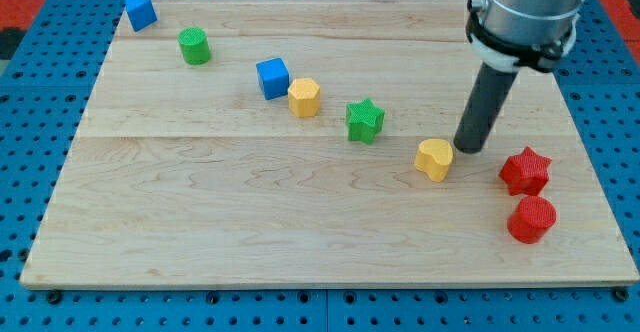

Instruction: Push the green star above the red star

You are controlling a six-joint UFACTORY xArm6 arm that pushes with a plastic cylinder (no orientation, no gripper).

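Green star [365, 121] sits well left of my tip [466, 148], a bare end effector holding nothing, seemingly near the red star [526, 170].

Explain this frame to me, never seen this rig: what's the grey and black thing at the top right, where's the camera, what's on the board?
The grey and black thing is a robot arm. It has no gripper; it ends in a straight dark rod, and my tip slides along the wooden board to push blocks. Nothing is held.

There is one camera view, looking down at the board at a slant; its mounting is not on record.

From the view's left: a blue triangle, a green cylinder, a blue cube, a yellow hexagon, the green star, and a yellow heart-like block. At the view's right sit the red star and, below it, a red cylinder.

My tip stands just right of the yellow heart-like block, between the two stars.
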